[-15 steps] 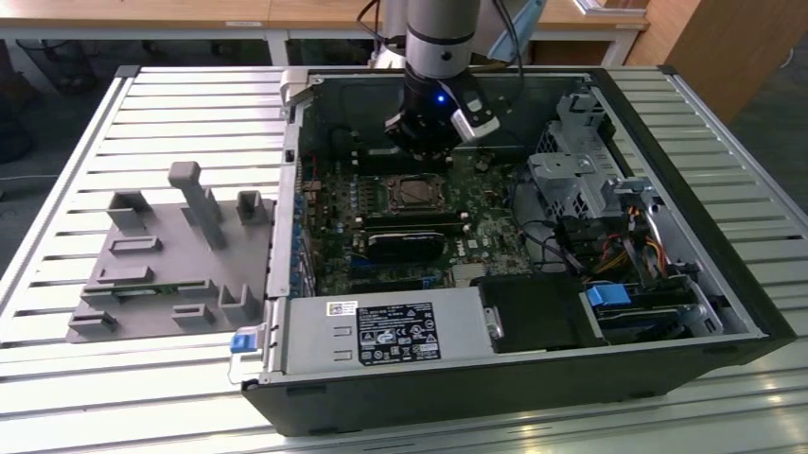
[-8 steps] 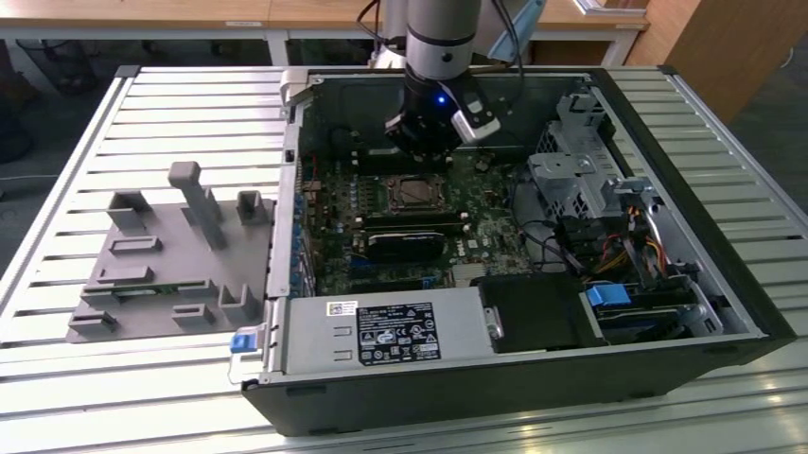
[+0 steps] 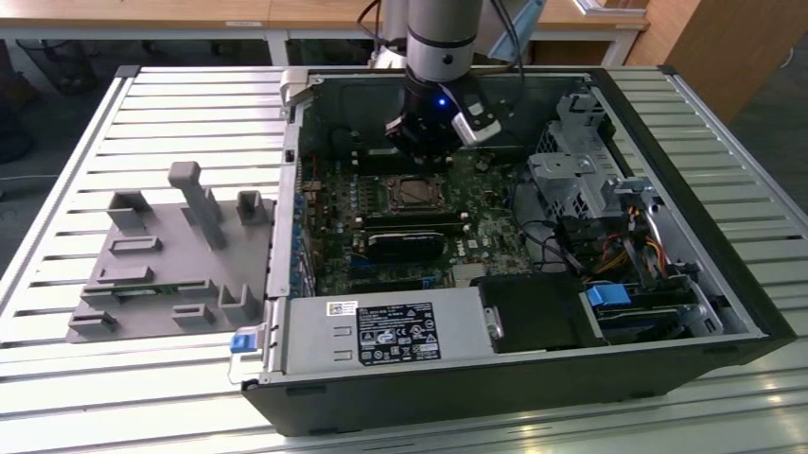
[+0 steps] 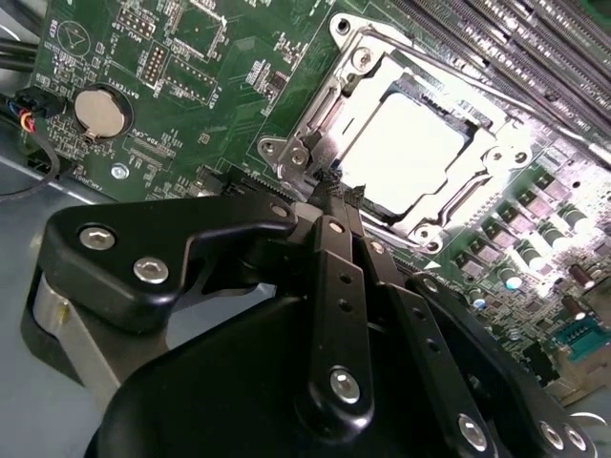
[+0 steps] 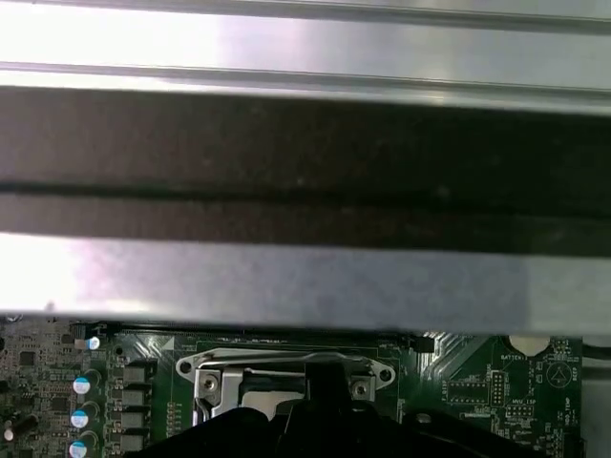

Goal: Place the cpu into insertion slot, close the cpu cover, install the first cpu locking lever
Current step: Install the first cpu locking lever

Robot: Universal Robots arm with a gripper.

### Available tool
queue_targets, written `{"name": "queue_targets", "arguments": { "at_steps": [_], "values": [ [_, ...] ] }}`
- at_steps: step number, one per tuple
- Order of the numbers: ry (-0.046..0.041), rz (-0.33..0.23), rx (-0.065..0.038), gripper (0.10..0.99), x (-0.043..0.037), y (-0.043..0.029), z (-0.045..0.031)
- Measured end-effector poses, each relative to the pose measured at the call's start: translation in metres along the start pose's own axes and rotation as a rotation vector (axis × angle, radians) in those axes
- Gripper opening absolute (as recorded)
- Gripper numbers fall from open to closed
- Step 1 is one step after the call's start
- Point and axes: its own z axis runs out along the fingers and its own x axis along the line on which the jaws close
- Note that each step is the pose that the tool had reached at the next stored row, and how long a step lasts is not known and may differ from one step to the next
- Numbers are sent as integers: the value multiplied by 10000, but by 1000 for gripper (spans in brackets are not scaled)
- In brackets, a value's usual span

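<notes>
Down inside the open computer case (image 3: 505, 388) with the gripper (image 4: 332, 196), fingertips drawn together right at the edge of the cpu cover (image 4: 320, 95); cannot tell whether pinching anything. Just beyond, framed in the window of that flat-lying cover, the cpu (image 4: 401, 157), seated in the insertion slot (image 3: 393, 193). All around, green motherboard (image 4: 191, 57), coin battery (image 4: 100, 113) near. Well apart at the exterior view's left, a grey fixture (image 3: 165, 255) on the slatted table (image 3: 189, 104)
</notes>
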Motion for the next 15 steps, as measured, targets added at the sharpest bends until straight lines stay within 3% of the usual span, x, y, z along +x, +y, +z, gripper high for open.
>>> {"name": "queue_targets", "arguments": {
  "at_steps": [11,15],
  "values": [
    [0,1,1,106,2,-71,-6],
    [0,0,-13,106,-1,-67,-94]
  ]
}}
